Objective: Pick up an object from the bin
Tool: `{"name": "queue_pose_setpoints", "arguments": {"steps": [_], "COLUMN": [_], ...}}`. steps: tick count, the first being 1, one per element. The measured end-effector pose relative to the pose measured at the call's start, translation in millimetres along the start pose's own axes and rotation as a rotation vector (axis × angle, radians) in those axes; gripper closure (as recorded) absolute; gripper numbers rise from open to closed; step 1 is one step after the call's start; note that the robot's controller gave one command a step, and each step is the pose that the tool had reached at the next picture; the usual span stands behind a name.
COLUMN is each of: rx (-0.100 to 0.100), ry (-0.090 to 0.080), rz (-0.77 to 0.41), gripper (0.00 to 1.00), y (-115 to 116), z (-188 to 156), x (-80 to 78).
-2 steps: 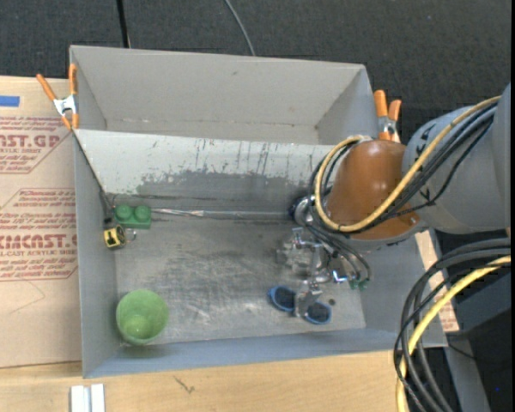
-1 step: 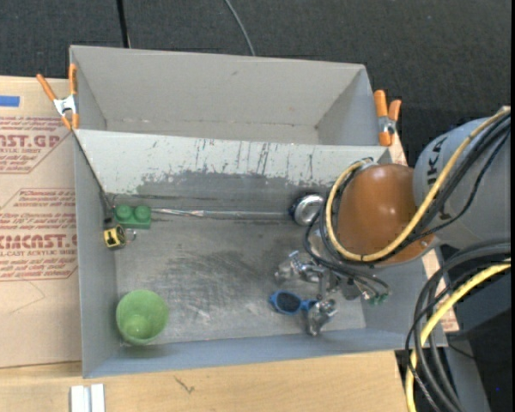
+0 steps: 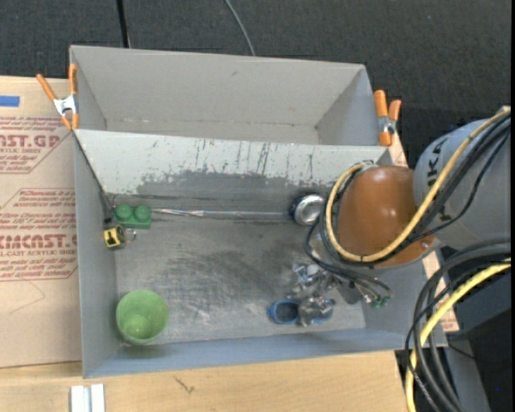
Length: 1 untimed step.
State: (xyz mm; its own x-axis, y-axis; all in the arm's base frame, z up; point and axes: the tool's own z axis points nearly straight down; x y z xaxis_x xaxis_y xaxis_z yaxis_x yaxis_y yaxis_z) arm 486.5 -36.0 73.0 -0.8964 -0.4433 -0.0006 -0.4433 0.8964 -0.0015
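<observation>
My gripper (image 3: 314, 295) hangs low over the bin's front right corner, under the arm's orange cover. A small blue thing (image 3: 282, 312) lies on the floor right against the gripper's left side, partly hidden by it. Whether the gripper touches it I cannot tell. A shiny silver round thing (image 3: 307, 209) rests near the back wall, just above the gripper and to the left of the cover.
A green cup (image 3: 141, 316) stands in the front left corner. A green toy block (image 3: 132, 215) and a small yellow-and-black piece (image 3: 113, 237) lie at the left wall near the back. The arm and its cables cover the right side.
</observation>
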Motion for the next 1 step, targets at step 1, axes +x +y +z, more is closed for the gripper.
{"name": "queue_pose_setpoints", "arguments": {"steps": [1], "rx": [0.003], "ry": [-0.004], "rz": [-0.244], "gripper": [1.0], "y": [-31.5], "z": [-143.5], "x": [13.1]}}
